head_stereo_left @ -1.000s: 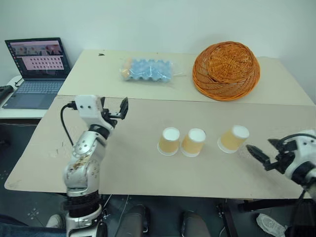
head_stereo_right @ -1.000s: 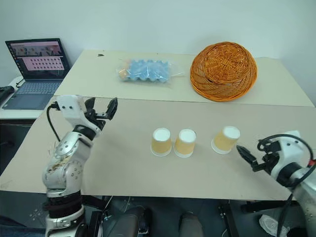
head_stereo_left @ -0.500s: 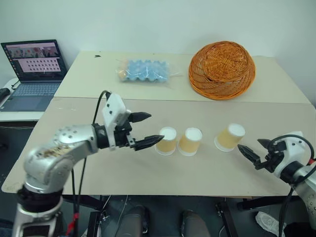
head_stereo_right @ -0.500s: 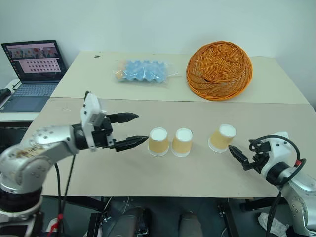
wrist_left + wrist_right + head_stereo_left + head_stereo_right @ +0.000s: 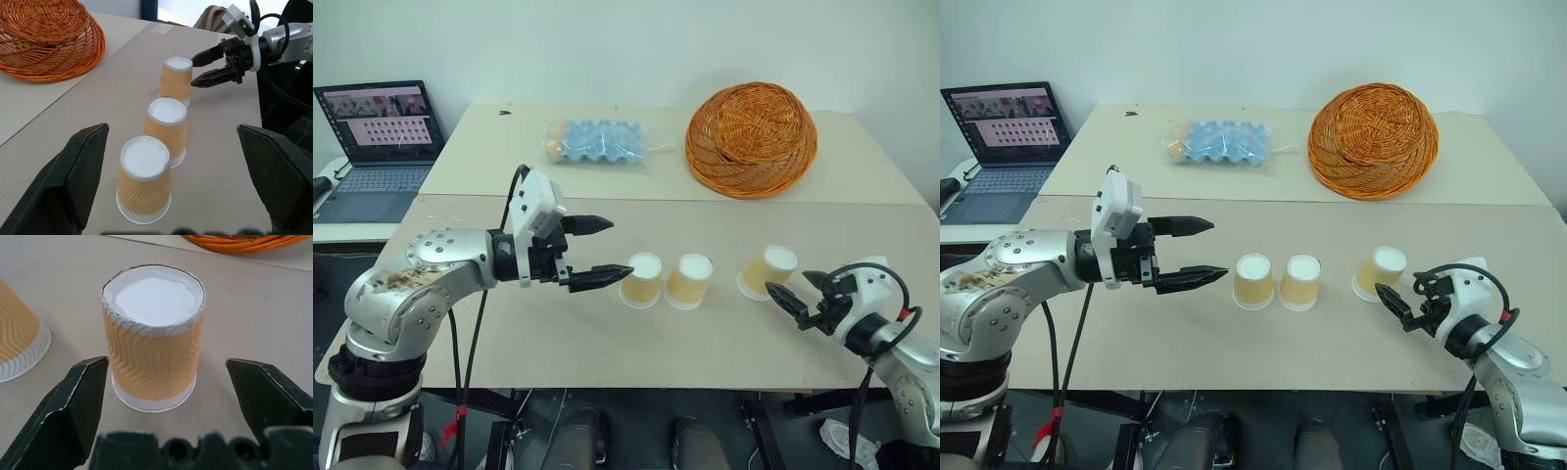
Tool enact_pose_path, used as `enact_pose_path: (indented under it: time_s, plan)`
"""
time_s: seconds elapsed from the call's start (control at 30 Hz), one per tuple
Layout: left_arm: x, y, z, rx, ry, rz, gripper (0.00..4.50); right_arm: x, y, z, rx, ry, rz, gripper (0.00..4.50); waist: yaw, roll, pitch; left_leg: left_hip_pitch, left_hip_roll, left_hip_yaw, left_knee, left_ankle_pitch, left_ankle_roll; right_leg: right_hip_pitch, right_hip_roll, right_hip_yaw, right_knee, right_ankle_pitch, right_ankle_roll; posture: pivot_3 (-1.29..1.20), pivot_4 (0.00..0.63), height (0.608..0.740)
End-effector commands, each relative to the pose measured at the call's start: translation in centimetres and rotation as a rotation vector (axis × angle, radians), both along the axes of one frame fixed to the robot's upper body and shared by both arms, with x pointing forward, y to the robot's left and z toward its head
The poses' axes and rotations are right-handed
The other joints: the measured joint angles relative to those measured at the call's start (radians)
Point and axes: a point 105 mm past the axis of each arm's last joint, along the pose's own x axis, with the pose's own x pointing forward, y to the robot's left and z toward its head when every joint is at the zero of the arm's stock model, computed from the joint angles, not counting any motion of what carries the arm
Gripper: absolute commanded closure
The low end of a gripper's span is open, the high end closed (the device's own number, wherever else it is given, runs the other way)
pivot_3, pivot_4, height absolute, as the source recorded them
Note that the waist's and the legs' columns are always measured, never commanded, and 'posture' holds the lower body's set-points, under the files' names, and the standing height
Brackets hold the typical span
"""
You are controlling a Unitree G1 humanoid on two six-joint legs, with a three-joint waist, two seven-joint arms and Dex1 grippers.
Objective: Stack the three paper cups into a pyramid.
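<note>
Three paper cups stand upside down in a row on the tan table: the left cup (image 5: 642, 280) and the middle cup (image 5: 689, 281) close together, the right cup (image 5: 768, 272) a little apart. Each rests on the table, none on another. My left gripper (image 5: 622, 248) is open and points sideways at the left cup, its lower fingertip nearly at the cup's side. My right gripper (image 5: 790, 286) is open just short of the right cup (image 5: 152, 342), which stands centred ahead of its two fingers in the right wrist view.
An upturned wicker basket (image 5: 751, 139) and a blue egg tray (image 5: 597, 140) in plastic lie on the far table. A laptop (image 5: 377, 137) sits on a side desk at the far left. A seam (image 5: 705, 201) joins the two tabletops.
My left arm swung in from the left and turned its open gripper sideways toward the left cup. The right gripper crept closer to the right cup. The cups stayed put.
</note>
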Motion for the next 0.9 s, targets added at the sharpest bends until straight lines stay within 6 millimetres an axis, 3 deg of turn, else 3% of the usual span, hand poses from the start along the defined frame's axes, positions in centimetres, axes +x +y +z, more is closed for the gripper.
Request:
enact_pose_path:
  time_s: [0.03, 0.47, 0.87, 0.9]
  plan:
    - [-0.4, -0.2, 0.7, 0.010, -0.053, -0.015, 0.03, 0.9, 0.2, 1.3, -0.008, -0.071, -0.003, 0.00, 0.000, 0.000, 0.000, 0.000, 0.000, 0.000, 0.000, 0.000, 0.000, 0.000, 0.000, 0.000, 0.000, 0.000, 0.000, 0.00, 0.150, 0.726]
    - [-0.3, -0.1, 0.1, 0.018, -0.049, 0.006, 0.03, 2.7, 1.9, 3.5, 0.004, -0.143, 0.033, 0.00, 0.000, 0.000, 0.000, 0.000, 0.000, 0.000, -0.001, 0.000, -0.001, 0.000, 0.000, 0.000, 0.000, 0.000, 0.000, 0.00, 0.150, 0.726]
    - [-0.4, 0.0, 0.0, 0.024, -0.055, 0.009, 0.03, 3.7, 1.1, 2.0, 0.008, -0.111, -0.002, 0.00, -0.001, 0.000, 0.000, -0.001, 0.000, 0.000, -0.001, 0.001, -0.001, 0.000, 0.000, 0.000, 0.000, 0.000, 0.000, 0.00, 0.150, 0.726]
    - [-0.4, 0.0, -0.1, 0.026, -0.054, 0.011, 0.00, 3.7, 1.1, 2.1, 0.007, -0.114, -0.002, 0.26, -0.001, 0.000, 0.000, 0.000, 0.000, 0.000, -0.001, 0.001, -0.001, 0.000, 0.000, 0.000, 0.000, 0.000, 0.000, 0.00, 0.150, 0.726]
